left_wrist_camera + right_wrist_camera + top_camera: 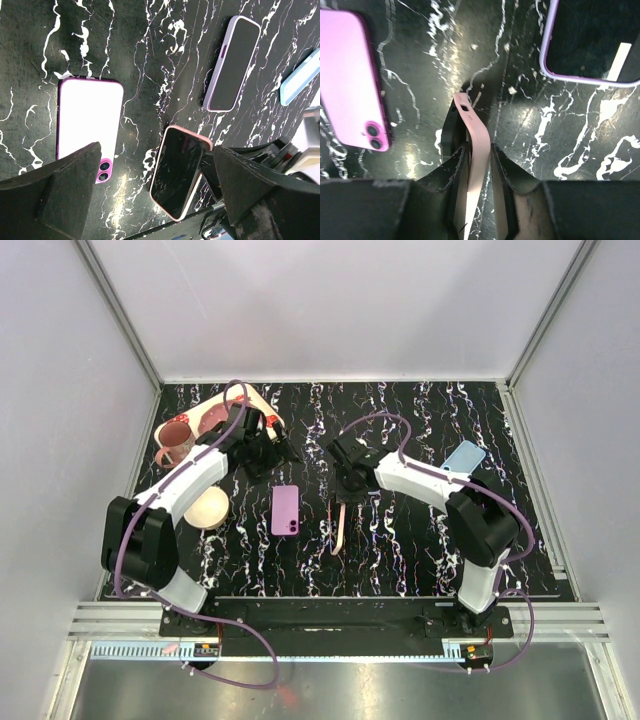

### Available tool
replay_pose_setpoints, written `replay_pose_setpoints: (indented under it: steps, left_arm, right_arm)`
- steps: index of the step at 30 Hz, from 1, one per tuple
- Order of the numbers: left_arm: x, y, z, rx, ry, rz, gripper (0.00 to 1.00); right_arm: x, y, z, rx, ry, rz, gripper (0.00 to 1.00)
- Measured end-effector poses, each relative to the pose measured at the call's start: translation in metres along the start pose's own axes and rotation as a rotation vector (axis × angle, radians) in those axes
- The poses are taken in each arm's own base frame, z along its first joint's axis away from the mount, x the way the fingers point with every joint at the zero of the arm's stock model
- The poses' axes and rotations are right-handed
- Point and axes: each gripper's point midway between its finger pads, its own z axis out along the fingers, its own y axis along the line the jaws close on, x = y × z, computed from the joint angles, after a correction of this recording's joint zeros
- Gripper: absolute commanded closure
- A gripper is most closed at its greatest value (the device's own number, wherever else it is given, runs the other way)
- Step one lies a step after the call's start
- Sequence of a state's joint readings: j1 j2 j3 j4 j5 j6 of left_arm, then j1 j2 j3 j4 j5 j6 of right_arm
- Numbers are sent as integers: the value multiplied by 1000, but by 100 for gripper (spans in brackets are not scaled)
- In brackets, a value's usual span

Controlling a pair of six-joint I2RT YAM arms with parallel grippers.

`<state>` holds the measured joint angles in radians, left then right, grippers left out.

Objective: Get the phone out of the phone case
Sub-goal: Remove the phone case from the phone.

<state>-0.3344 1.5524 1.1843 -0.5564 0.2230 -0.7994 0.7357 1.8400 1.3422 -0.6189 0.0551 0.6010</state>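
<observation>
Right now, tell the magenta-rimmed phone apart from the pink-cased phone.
The magenta-rimmed phone lies flat, back and cameras up; the pink-cased phone stands on edge inside the right gripper. The magenta-rimmed phone shows a pale pink back; the pink-cased phone shows a dark screen. Both are slim with rounded corners.

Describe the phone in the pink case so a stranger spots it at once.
On the black marbled table, look near the middle, just right of the purple phone. The pink-cased phone stands on edge between the fingers of the right pincer; its neighbours lie flat.
</observation>
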Motion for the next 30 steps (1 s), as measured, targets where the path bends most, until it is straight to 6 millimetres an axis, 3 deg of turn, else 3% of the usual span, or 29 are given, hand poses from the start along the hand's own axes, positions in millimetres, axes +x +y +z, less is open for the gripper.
replay_pose_setpoints:
  steps: [3,13,23,30]
  left_arm:
    - [2,2,4,-10,11,-17,5]
    - [11,0,9,-17,33,-29,10]
    - [58,6,23,-49,139,15,12]
    - [78,4,35,-66,195,9,12]
  right_arm:
    - [14,-5,7,23,21,-5,70]
    - [15,11,13,-23,-7,10,69]
    - [17,14,22,-29,0,19,69]
    - [20,15,32,-26,21,17,69]
